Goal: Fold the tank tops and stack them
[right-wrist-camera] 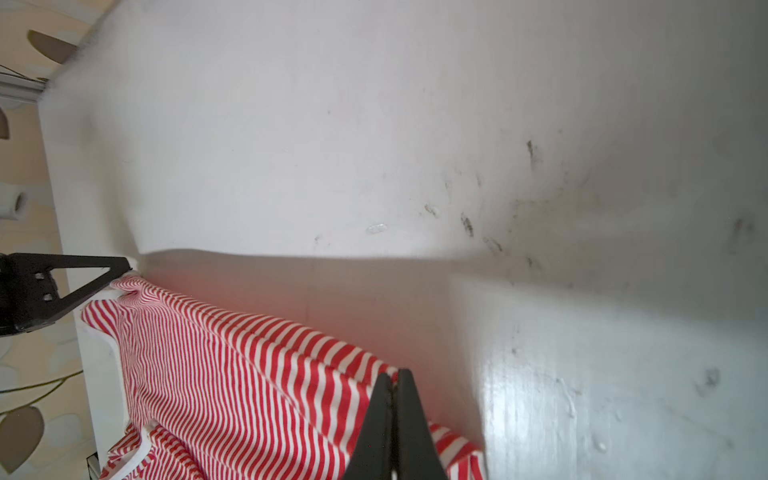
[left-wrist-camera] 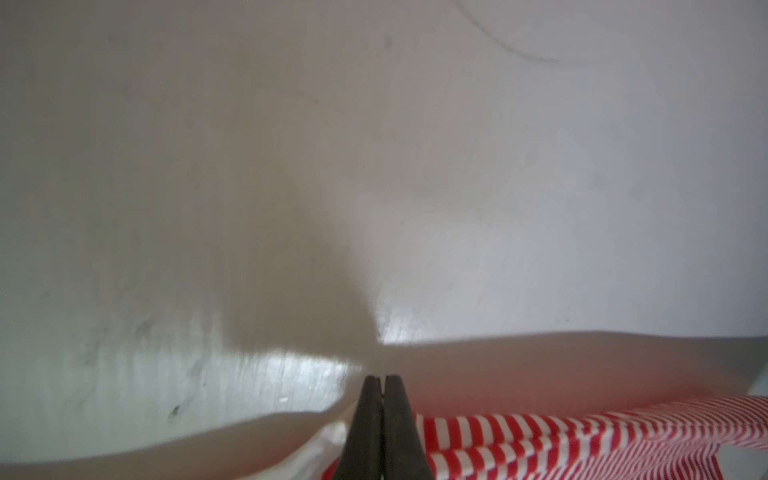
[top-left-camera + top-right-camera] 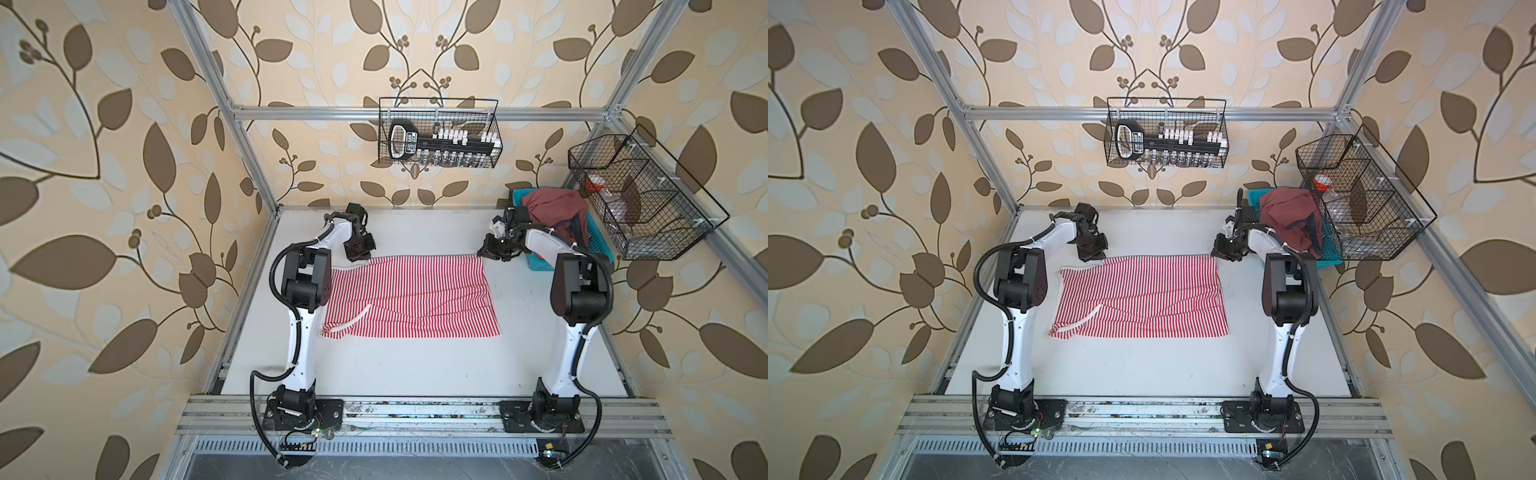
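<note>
The red-and-white striped tank top (image 3: 409, 295) (image 3: 1142, 297) lies spread across the middle of the white table (image 3: 415, 370), with a wrinkle near its front. My left gripper (image 3: 360, 257) (image 2: 381, 377) is shut on its far left corner, beside the white trim. My right gripper (image 3: 482, 252) (image 1: 394, 372) is shut on its far right corner. In the right wrist view the striped cloth (image 1: 232, 374) runs taut between both grippers, its far edge raised a little off the table. The dusty red tank top (image 3: 548, 212) (image 3: 1287, 212) sits bunched in a blue basket (image 3: 538, 261) at the back right.
A black wire basket (image 3: 440, 133) with small items hangs on the back rail. Another wire basket (image 3: 640, 199) hangs on the right rail, just past the blue one. Aluminium frame posts stand at the table's corners, and both arm bases sit on the front rail.
</note>
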Available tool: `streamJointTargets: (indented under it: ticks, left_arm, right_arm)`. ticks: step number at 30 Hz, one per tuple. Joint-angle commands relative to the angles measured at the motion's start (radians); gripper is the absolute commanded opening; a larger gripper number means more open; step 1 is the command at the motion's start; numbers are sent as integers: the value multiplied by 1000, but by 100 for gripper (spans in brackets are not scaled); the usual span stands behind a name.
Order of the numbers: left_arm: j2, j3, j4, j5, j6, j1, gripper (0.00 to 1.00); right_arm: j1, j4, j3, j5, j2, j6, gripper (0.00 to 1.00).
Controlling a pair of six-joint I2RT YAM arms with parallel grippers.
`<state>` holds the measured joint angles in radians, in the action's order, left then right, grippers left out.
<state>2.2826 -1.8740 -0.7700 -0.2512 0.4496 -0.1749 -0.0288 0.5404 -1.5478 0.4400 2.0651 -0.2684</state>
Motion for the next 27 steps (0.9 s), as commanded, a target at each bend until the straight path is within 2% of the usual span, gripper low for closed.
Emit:
streamJointTargets:
  ticks: [1,6,20,27]
  left_arm:
    - [-122,45,54,4,16,9,0]
    - [-197,138,97,4,24,9,0]
    - [-387,417,214,-21,64,5,0]
    - [-476,563,253,-22,102,-7,0]
  right_arm:
    - [-1,-62,53,40,-51,13,0]
    - [0,-97,139,57,-105,16,0]
    - [-3,-204,446,14,-328,11,0]
    - [-5,-233,576,6,-386,-1,0]
